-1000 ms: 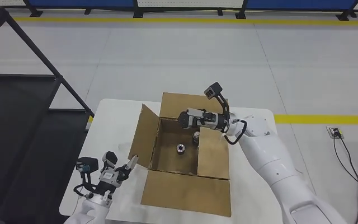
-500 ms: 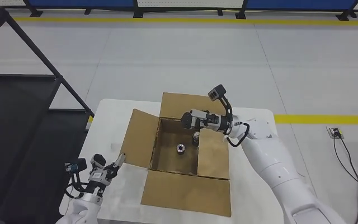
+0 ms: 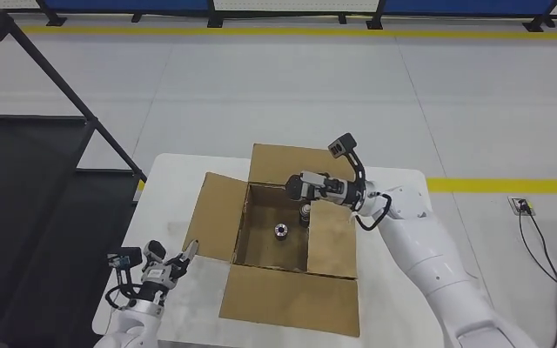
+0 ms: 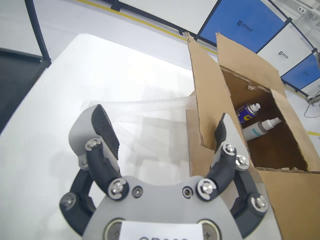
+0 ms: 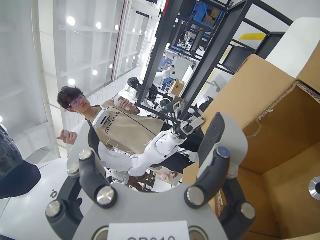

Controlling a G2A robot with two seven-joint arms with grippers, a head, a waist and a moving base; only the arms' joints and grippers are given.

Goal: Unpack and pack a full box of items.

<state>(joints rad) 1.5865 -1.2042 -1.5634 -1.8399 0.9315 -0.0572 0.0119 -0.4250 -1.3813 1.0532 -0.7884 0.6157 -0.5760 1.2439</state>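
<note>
White tabletop (image 3: 178, 183) on a pale workshop floor, and the cardboard box (image 3: 287, 300) sits mid-table with its flaps thrown open. The left gripper (image 4: 161, 118) is low over the near left corner of the tabletop, aimed at the box's left flap and close by its edge, jaws spread wide and empty. The right gripper (image 3: 294, 185) hangs above the far side of the opening, forearm reaching in across the right flap, jaws also spread, nothing between them. Inside the box are a blue spray can (image 4: 246, 113), a white spray bottle (image 4: 260, 127) just beside it, and a small round metal piece (image 3: 280, 230) on the box floor.
</note>
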